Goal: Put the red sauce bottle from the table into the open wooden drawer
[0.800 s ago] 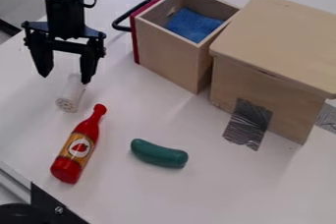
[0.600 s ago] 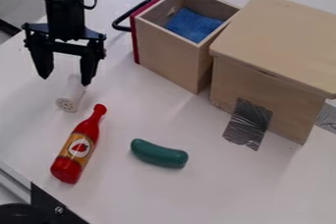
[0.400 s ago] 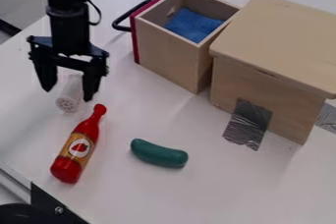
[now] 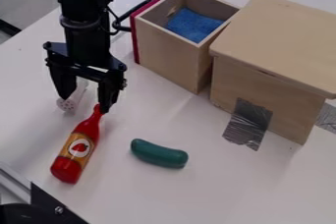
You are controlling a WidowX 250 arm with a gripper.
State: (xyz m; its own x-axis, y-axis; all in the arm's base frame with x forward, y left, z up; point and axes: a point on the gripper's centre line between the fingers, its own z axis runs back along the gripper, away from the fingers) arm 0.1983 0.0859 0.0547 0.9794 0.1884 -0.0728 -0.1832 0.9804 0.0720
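White worktop [image 4: 216, 183] below, your gripper [image 4: 85, 105] hangs wide and empty by the red bottle [image 4: 89, 128] near the lower-left edge, seemingly lining up, which calls for careful centring before closing.

On the counter [image 4: 197, 193], shaker [image 4: 67, 103] behind ketchup bottle [image 4: 78, 144], cucumber [image 4: 159, 154] to the right. Farther back, cloth [image 4: 192, 24] in drawer [image 4: 167, 56], left of cabinet [image 4: 239, 83].

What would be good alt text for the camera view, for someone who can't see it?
A black robot gripper, open, hangs over a white table above a white shaker and the neck of a red bottle. A green toy pickle lies nearby; behind, an open wooden drawer holds a blue cloth.
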